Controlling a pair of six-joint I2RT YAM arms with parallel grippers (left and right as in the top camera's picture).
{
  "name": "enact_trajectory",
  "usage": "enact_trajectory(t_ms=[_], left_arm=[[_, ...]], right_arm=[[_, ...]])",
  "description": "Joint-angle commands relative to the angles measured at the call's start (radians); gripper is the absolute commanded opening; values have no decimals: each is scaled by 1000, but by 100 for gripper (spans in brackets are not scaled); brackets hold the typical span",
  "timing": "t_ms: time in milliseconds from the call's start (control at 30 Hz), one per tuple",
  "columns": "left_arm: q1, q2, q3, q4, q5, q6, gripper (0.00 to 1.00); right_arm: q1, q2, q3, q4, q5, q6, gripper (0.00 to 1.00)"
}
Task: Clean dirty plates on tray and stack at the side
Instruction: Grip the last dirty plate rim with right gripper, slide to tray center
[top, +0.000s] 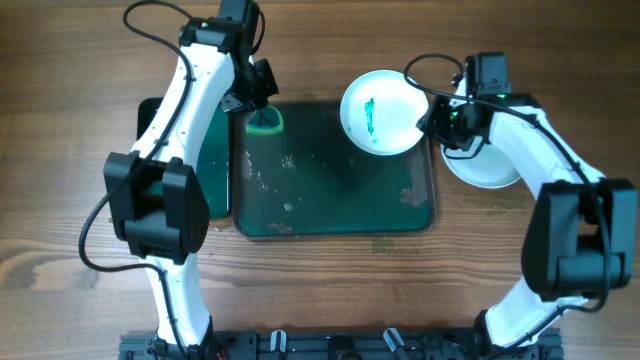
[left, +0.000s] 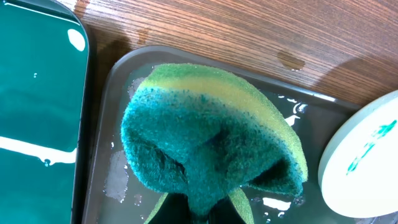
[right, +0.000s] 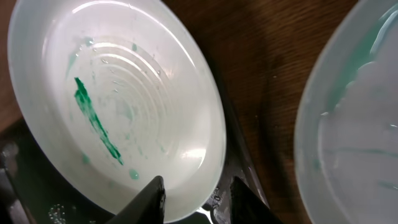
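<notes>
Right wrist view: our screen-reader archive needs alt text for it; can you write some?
A white plate with a green streak fills the left, its lower rim between the two fingers of the right pincer. A second, wet plate shows at right, with wooden table between them.

Left arm stretches forward across the table, elbow folded well behind the claw, left gripper clamped tight on a sponge. Right arm hooks inward from its elbow, right gripper angled downward, jaws standing partly apart.
</notes>
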Motion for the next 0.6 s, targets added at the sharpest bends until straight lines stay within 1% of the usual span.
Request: enact_trajectory(t_ms=[0, 133, 200, 233, 300, 400, 567], left_arm=[[-2, 3, 14, 5, 8, 19, 4], [-2, 3, 14, 5, 8, 19, 4], [-2, 3, 14, 5, 8, 19, 4], [-2, 3, 14, 5, 8, 19, 4], [-2, 3, 14, 5, 8, 19, 4], [-2, 3, 14, 5, 8, 19, 4], [-2, 3, 14, 5, 8, 19, 4]], right_arm=[[18, 69, 13, 17, -15, 20, 28], [23, 120, 13, 13, -9, 26, 22], [23, 134, 13, 10, -19, 26, 16], [23, 134, 13, 5, -21, 26, 9], [29, 129, 13, -4, -29, 22, 5], [57, 129, 13, -46, -107, -42, 4], [120, 119, 13, -204, -109, -143, 4]])
